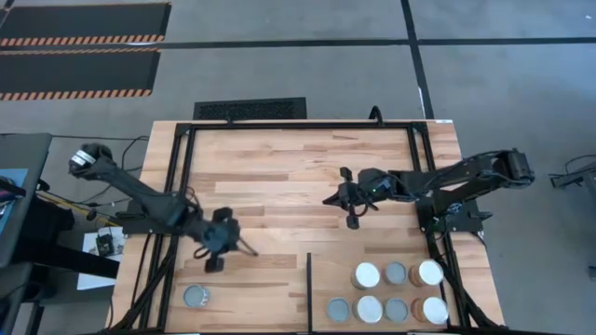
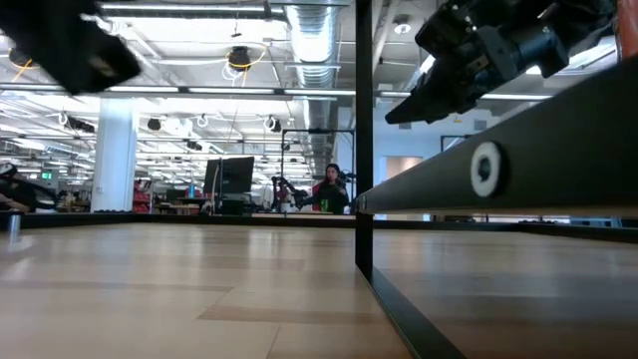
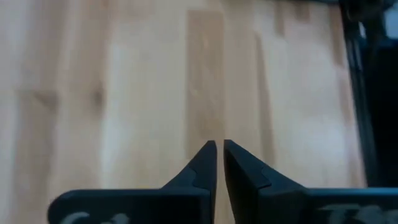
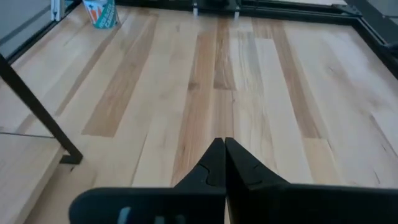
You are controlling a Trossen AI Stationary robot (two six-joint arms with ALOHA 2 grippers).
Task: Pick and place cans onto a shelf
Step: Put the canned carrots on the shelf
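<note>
Seven cans with silver or white tops stand in two rows [image 1: 396,291] on the shelf [image 1: 321,279], the near right section behind the thin black divider bar [image 1: 309,288]. One more can [image 1: 196,296] stands upright on the tabletop at the near left; it also shows in the right wrist view [image 4: 101,12], labelled orange and blue. My left gripper [image 1: 244,247] hovers above the bare wood up and right of that can, fingers shut and empty [image 3: 219,148]. My right gripper [image 1: 328,199] hangs over the table's middle, shut and empty [image 4: 222,144].
A black metal frame [image 1: 186,167] runs around the tabletop, with a post and a beam close to the low camera [image 2: 364,140]. Bare wood lies across the table's middle and far half [image 1: 298,167]. A person sits far off in the room [image 2: 331,184].
</note>
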